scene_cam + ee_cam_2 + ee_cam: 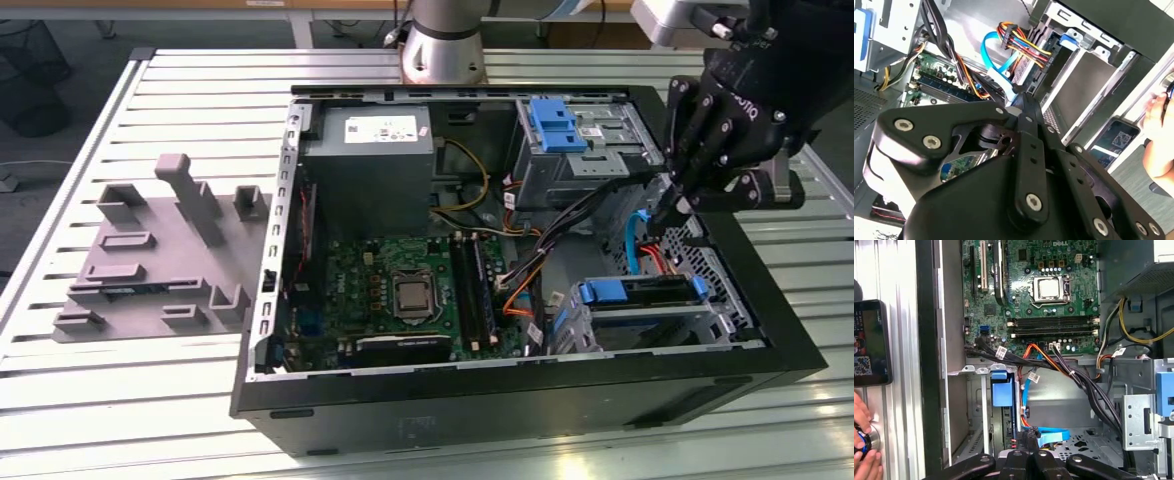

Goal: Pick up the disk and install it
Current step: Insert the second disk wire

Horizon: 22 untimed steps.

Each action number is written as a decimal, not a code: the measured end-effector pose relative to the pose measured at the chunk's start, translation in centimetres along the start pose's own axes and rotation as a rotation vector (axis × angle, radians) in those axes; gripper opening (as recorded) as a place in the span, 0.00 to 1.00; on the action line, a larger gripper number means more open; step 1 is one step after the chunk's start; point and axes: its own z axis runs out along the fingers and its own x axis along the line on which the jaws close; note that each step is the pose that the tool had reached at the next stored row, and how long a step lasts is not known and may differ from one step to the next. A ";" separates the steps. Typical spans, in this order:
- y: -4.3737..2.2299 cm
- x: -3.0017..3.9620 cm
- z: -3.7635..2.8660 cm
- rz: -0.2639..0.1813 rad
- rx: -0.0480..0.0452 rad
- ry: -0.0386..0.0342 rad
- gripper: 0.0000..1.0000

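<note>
Disk [641, 292] seated in its bay, just beside pincer [677, 212].

Matt black plastic gripper [681, 205]; glossy blue cable [996, 62]; ribbed metal table [160, 100].

A: How's the light?
B: Bright, even, from overhead; the slatted table [174, 400] gleams pale.
A: Shadows?
B: Deep inside the computer case [534, 400]. In the second wrist view the gripper [1026, 107] looms dark, slightly soft.
</note>
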 end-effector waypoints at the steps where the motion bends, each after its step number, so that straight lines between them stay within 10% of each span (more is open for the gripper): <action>1: 0.00 -0.02 0.01 0.000 0.0000 -0.0001 0.11; 15: 0.20 -0.77 0.48 0.000 0.0025 0.0023 0.31; 22: 0.23 -1.14 1.42 0.000 0.0082 0.0248 0.31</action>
